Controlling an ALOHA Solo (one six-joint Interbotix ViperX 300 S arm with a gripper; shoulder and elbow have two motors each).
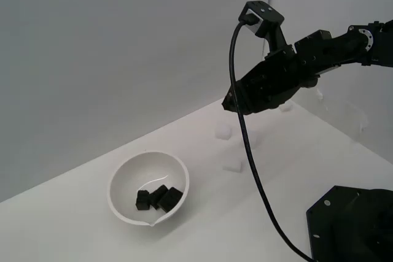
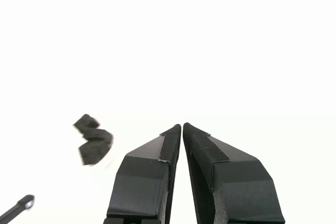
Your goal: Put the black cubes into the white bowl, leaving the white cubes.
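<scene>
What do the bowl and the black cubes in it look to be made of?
White bowl: glossy, smooth, with a highlight inside; probably glazed ceramic or hard plastic. Black cubes: matte, no shine; possibly foam, wood or plastic, cannot tell which.

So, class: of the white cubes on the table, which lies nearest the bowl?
The white cube in front, toward the exterior view's right of the white bowl; the others lie farther back, by the arm.
</scene>
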